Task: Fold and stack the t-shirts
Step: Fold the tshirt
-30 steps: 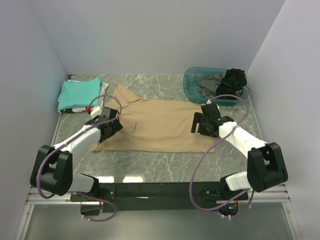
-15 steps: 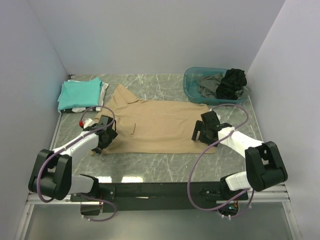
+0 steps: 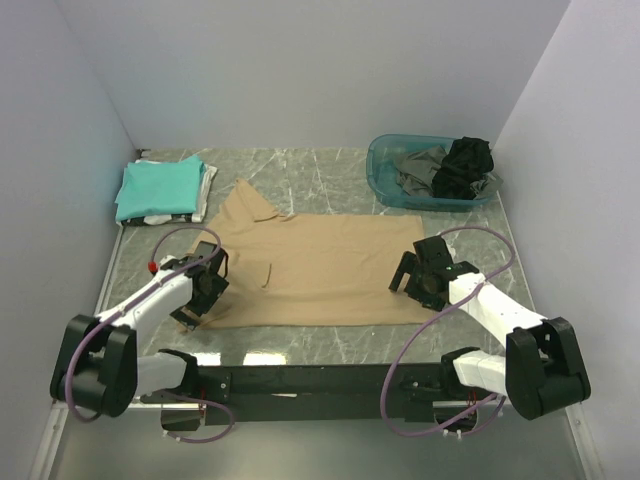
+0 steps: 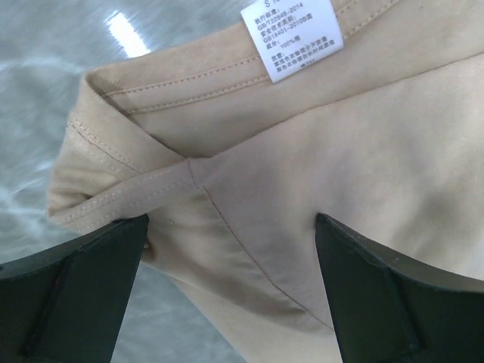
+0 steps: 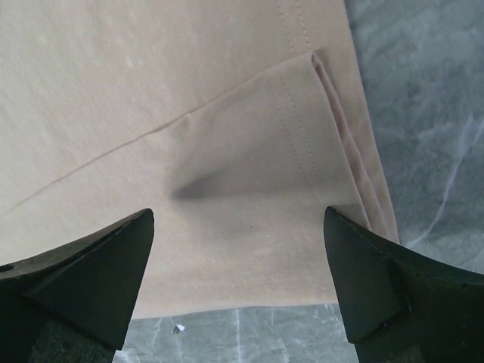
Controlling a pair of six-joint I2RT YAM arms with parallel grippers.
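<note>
Stacked, table's far-left corner: teal cloth t-shirt. The large tan cloth t-shirt appears part-folded. The left gripper and right gripper gape empty.

Overhead rear view of whole table; both wrist views close above tan t-shirt.

Pale lavender walls enclose a grey-green marble tabletop.

The tan t-shirt is soft matt cloth, finely stitched. The table gleams like polished stone. At one o'clock sits a translucent plastic tub.
</note>
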